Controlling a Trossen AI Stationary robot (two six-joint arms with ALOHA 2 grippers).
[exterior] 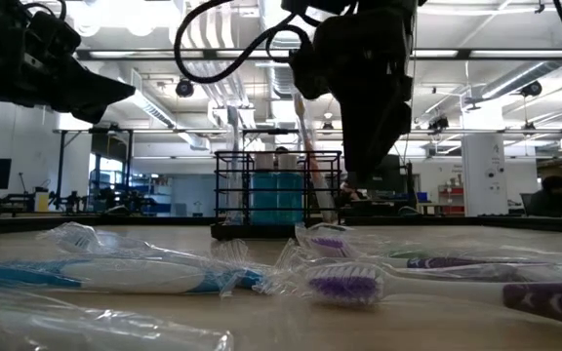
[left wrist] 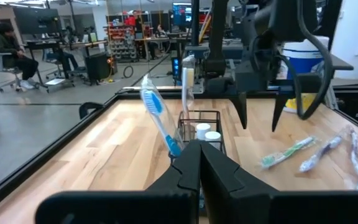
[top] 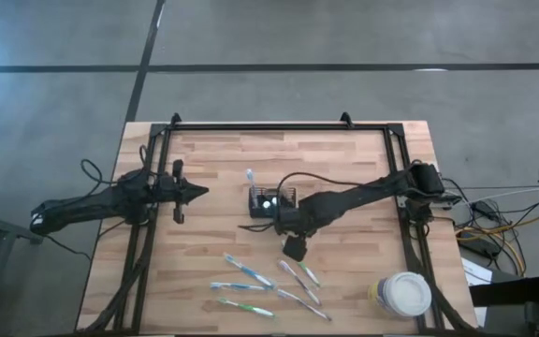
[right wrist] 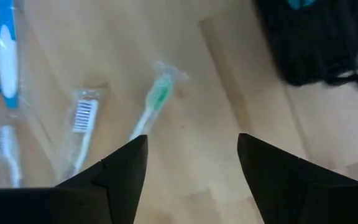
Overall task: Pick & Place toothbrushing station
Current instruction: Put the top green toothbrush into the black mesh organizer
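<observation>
Black wire-mesh caddy [top: 271, 201]: sitting upright mid-table, holding two white-capped tubes [left wrist: 207, 133] and two standing toothbrushes [left wrist: 159, 118]. Wrapped toothbrushes [top: 268, 284]: lying scattered nearer the table's front edge.

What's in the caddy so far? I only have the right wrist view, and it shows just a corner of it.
Observer: A blue toothbrush leans in the caddy, head up.
Operator: Only that one?
Observer: No, a second wrapped toothbrush stands upright beside it.
Operator: Tubes?
Observer: Two white-capped tubes sit inside too.
</observation>
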